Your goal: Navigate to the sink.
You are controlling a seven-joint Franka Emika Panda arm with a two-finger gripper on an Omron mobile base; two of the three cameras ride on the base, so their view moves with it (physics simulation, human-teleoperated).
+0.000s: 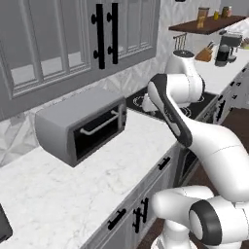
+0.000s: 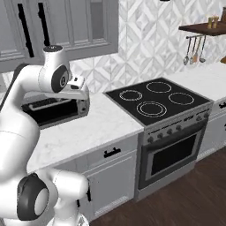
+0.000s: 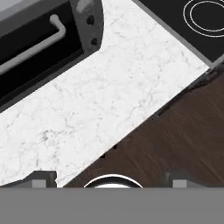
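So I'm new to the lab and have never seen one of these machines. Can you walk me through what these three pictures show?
It is a white robot arm on a driving base in a computer-drawn kitchen. Two pictures come from cameras on the base, behind the arm to its left and right. The third looks down from the hand; the claw has two small tips at the bottom, set apart with nothing between them. On the marble counter sits a grey toaster oven, and beside the counter is a black stove with four rings. Farther back are a coffee machine and a shelf with jars. The sink it should drive to is not in these pictures.

black stovetop (image 2: 158, 101) beside marble counter (image 2: 95, 126)
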